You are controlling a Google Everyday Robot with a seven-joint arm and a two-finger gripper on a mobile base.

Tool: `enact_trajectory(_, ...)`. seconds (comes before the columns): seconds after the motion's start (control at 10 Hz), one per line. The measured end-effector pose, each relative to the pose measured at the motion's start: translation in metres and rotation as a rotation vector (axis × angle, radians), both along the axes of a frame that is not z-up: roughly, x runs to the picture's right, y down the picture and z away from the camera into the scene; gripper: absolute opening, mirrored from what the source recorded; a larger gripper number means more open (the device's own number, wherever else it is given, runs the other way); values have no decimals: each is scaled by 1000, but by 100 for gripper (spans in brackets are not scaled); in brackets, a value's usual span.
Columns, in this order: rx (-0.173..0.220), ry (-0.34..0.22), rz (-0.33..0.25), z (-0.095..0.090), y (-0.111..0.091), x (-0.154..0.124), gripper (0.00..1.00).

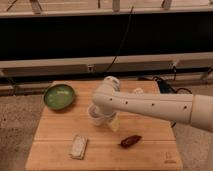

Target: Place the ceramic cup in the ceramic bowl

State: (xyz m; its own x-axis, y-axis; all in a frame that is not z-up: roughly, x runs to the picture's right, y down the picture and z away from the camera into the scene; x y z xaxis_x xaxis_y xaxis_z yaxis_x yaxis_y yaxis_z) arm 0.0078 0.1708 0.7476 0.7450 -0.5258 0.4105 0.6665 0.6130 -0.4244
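Arm: white arm (150,104) reaches in from the right, across the wooden table (55,131), and bends down at the wrist.
Gripper: gripper (104,119) points down at mid-table, jaws spread wide; contact with the cup cannot be told.
Ceramic cup: ceramic cup (94,116) sits mid-table and appears upright, long axis vertical, rim partly hidden by the wrist.
Cup to gripper: directly beneath the wrist, at the gripper's left edge.
Ceramic bowl: ceramic bowl (59,96) sits at the table's far left corner, apart from the cup.

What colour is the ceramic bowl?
Green ceramic bowl, camera view; gripper at the ceramic cup.
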Motion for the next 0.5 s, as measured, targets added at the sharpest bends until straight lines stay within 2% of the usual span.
enact_trajectory(0.5,-10,-25,-10,7,4,-5,80)
